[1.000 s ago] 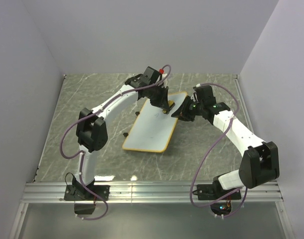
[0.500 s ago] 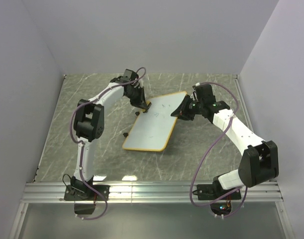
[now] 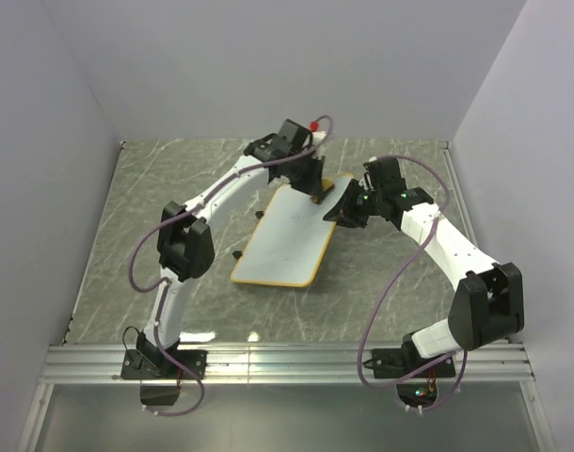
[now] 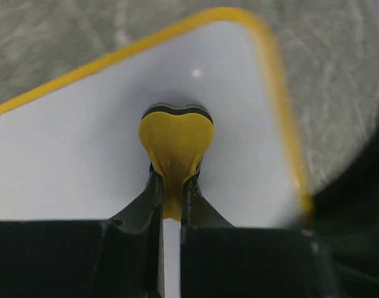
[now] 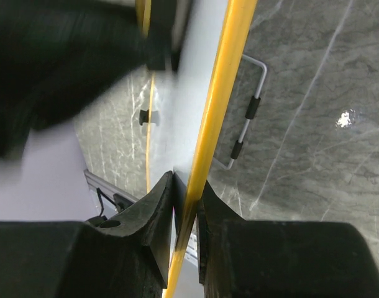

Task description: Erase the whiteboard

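whiteboard [image 3: 285, 240] far corner hidden under left arm [image 3: 301, 169], surface marks indiscernible

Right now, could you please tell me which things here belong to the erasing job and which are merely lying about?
In the job: whiteboard, clamped at its edge by the right gripper; yellow eraser, pinched in the left gripper.
Lying about: marble table; metal rail.

Top view: high overhead, near side, facing down. Wrist views: close, along own jaws; all share whiteboard [image 3: 285, 240].
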{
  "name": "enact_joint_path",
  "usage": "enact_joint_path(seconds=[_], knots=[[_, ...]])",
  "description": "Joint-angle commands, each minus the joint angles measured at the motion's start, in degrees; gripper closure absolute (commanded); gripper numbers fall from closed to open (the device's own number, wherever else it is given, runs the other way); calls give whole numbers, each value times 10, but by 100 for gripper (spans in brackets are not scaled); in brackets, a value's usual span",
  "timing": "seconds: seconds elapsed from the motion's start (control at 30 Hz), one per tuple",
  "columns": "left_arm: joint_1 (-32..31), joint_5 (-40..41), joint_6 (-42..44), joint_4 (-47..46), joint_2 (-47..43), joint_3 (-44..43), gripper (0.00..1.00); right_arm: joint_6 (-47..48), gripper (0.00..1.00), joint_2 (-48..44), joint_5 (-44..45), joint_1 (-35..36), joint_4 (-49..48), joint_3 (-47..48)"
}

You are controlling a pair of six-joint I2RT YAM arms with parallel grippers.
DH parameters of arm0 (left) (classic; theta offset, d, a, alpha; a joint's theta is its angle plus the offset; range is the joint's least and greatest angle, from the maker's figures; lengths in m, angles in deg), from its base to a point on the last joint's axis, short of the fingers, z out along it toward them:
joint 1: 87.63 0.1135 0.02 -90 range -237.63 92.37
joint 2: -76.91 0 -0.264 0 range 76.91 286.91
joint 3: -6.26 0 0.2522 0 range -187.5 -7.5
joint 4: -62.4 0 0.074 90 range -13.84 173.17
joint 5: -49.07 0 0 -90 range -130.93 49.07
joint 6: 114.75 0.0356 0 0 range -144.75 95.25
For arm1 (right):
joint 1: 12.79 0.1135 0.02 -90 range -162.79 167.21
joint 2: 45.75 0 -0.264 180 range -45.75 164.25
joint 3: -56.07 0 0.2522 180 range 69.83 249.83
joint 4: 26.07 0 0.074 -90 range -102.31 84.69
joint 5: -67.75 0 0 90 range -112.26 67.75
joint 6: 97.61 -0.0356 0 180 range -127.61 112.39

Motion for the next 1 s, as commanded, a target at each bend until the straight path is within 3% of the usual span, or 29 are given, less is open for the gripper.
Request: enact_joint_path(seconds=[0.0,0.23,0.47,0.63,0.73,0.83,0.97], knots=[[-81,-85,15,45,-21,1,100,89,100,35,2,25,13,5],[-81,-44,2,41,-39,68,100,90,100,39,1,25,14,6],[-16,19,-59,99,30,72,100,94,100,32,5,26,20,10],[18,36,-70,28,-49,273,100,78,100,25,-5,23,14,1],[21,42,-74,6,-80,349,100,57,100,23,-19,22,-5,-3],[18,30,-86,-16,-116,398,100,49,100,29,-29,21,-15,6],[-12,17,-97,-15,-157,397,100,53,100,39,-29,22,-14,17]])
